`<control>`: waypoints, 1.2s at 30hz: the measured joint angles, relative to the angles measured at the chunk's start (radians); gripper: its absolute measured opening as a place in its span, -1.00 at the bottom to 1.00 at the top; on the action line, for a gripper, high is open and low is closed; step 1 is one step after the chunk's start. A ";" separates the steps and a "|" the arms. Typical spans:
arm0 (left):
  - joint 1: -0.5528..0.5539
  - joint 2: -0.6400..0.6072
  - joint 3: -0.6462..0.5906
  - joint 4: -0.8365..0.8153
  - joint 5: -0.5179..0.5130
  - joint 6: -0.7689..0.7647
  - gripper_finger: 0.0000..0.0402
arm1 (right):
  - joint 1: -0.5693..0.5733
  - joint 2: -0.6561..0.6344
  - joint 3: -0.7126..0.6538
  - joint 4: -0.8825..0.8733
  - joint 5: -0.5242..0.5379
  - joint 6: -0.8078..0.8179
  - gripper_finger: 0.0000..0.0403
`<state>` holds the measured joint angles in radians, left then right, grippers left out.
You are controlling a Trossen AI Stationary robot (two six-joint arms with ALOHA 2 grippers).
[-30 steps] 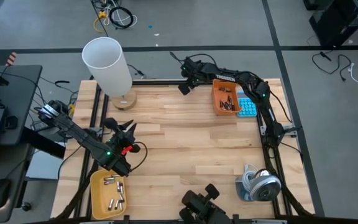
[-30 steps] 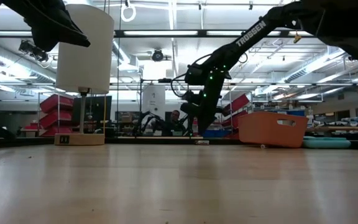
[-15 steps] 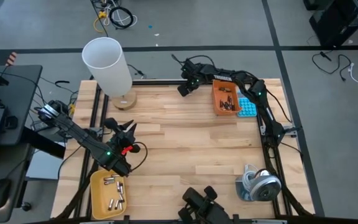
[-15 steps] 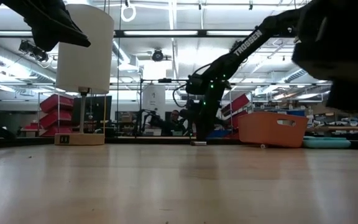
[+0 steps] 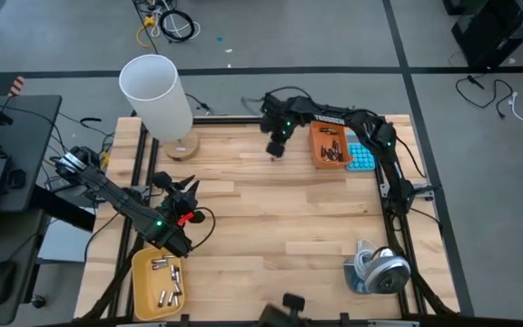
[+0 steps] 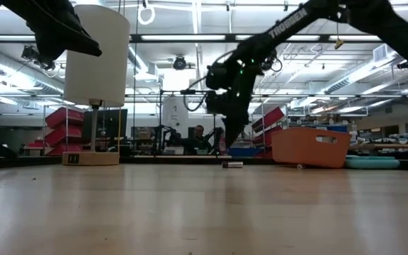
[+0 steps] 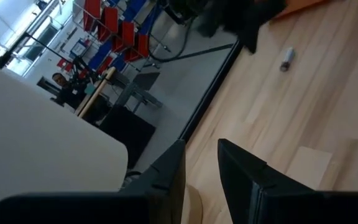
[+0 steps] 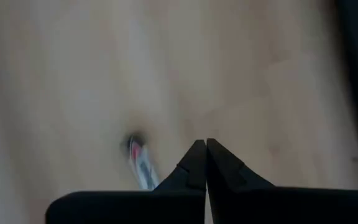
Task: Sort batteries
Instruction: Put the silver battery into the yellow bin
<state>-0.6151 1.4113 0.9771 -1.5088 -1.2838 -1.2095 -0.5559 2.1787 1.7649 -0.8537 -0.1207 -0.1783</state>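
The right gripper hangs over the far edge of the light wooden table, fingertips pressed together with nothing between them. Just beside it a small silvery cylindrical battery lies flat on the wood (apart from the fingers). Nearby, the orange plastic bin holds dark batteries. The left gripper hovers part-open and empty near the yellow tray of light batteries.
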 joint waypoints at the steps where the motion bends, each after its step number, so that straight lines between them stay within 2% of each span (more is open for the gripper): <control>1: 0.000 0.000 0.000 0.002 0.005 0.000 -0.52 | 0.021 -0.013 0.000 -0.045 0.011 -0.065 -1.00; 5: 0.000 0.000 0.000 0.010 0.013 0.000 -0.52 | 0.102 -0.020 -0.003 -0.177 0.096 -0.209 -0.99; 9: 0.000 0.000 0.000 0.015 0.011 0.000 -0.52 | 0.158 -0.023 -0.021 -0.164 0.115 -0.244 -0.89; 16: 0.000 0.000 0.000 0.021 0.032 0.000 -0.52 | 0.266 -0.022 -0.079 -0.179 0.100 -0.225 -0.47; 22: 0.000 0.000 0.000 0.026 0.039 0.000 -0.52 | 0.345 -0.022 -0.161 -0.125 0.211 -0.164 -0.12; 26: 0.000 0.000 0.000 0.032 0.039 0.000 -0.52 | 0.349 -0.027 -0.203 -0.084 0.186 -0.099 0.02; 31: 0.000 0.000 0.000 0.052 0.039 0.000 -0.52 | 0.350 -0.031 -0.234 -0.055 0.183 -0.069 -0.01; 36: 0.000 0.000 0.000 0.063 0.056 0.000 -0.52 | 0.351 -0.029 -0.236 -0.049 0.169 -0.078 -0.29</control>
<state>-0.6151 1.4117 0.9771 -1.4460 -1.2279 -1.2091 -0.2050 2.1494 1.5292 -0.9023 0.0479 -0.2565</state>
